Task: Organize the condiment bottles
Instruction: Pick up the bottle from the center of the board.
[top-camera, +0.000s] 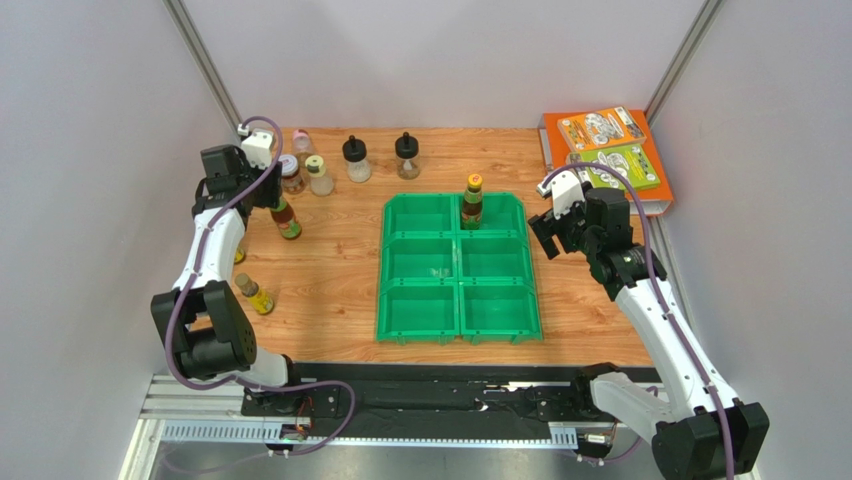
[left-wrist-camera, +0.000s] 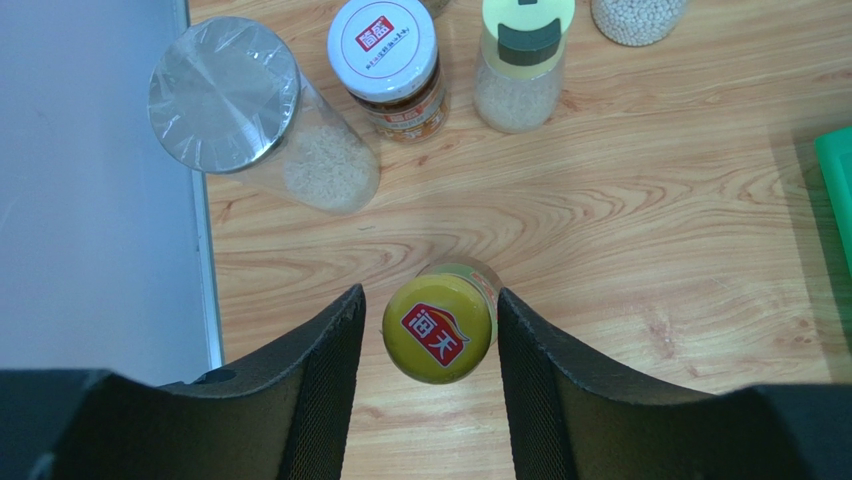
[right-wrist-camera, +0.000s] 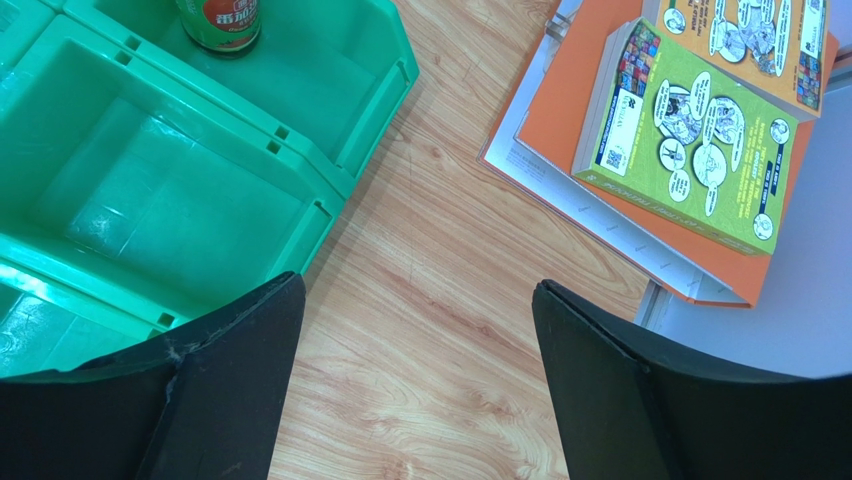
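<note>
A wooden table (top-camera: 330, 270) fills the middle of the top view, and the green six-compartment bin (top-camera: 457, 283) sits right of its centre. At the upper right, a green book (top-camera: 620, 165) and an orange book (top-camera: 600, 128) lie on a larger orange book at the table's corner. The right gripper (top-camera: 545, 225) hovers between the bin and the books; in its wrist view its fingers stand wide apart over bare wood, holding nothing (right-wrist-camera: 417, 285). The left gripper (top-camera: 275, 195) is at the upper left of the top view. Its wrist view shows its jaws apart on either side of an upright bottle with a yellow cap (left-wrist-camera: 440, 330), with a thin gap at the left finger (left-wrist-camera: 330, 370), so it is not clamped. One bottle with an orange cap and a red and green label (top-camera: 472, 203) stands upright in the bin's upper right compartment; the other five compartments hold no bottle. Along the upper edge of the table stand two clear jars with black caps (top-camera: 356, 158) (top-camera: 407, 155) and a pink-capped bottle (top-camera: 301, 140). Just above the left gripper are a clear jar with a silver lid (left-wrist-camera: 255, 115), an amber jar with a white and red lid (left-wrist-camera: 388, 65) and a bottle with a pale-green cap (left-wrist-camera: 520, 75). A small tan-capped bottle (top-camera: 256, 293) stands at the lower left of the table
</note>
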